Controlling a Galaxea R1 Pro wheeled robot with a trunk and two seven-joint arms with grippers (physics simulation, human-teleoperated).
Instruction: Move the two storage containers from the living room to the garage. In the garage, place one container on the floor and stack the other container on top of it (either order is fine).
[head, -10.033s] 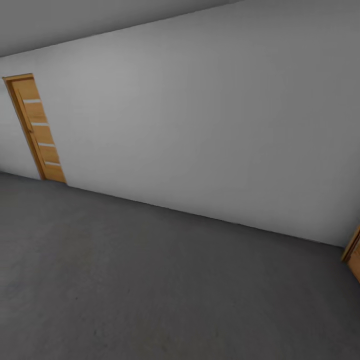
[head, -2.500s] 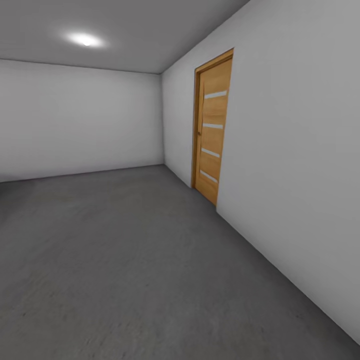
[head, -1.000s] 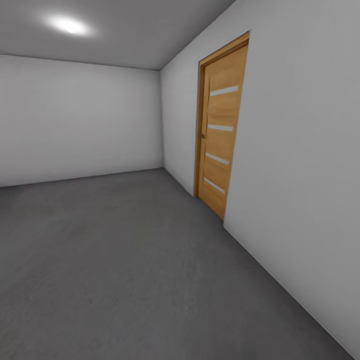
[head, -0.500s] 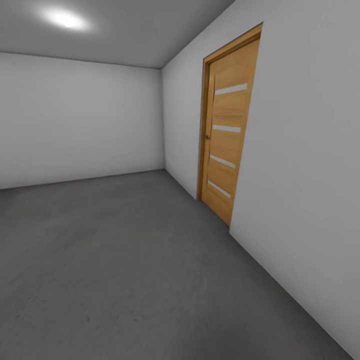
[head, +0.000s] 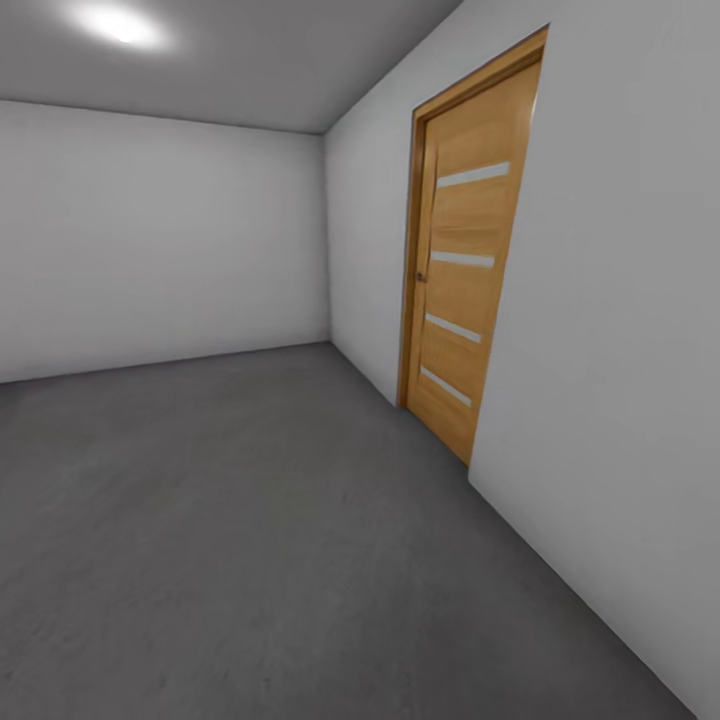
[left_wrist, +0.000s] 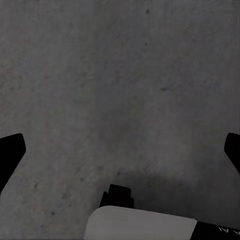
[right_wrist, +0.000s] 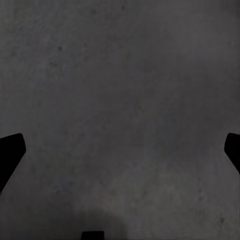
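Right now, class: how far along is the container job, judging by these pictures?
Nothing looks done: the garage floor bears no container. In hand: nothing; the left gripper and right gripper hang open above concrete. The robot faces a wooden door. Both containers remain to be fetched and stacked.

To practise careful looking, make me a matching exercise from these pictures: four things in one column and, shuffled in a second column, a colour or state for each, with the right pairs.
Things:
1. door
2. floor
3. ceiling light
4. left gripper

Descriptions:
A. dark grey and speckled
B. switched on, glowing white
C. light brown wood with pale horizontal strips
D. open, holding nothing

Pairs: 1-C, 2-A, 3-B, 4-D
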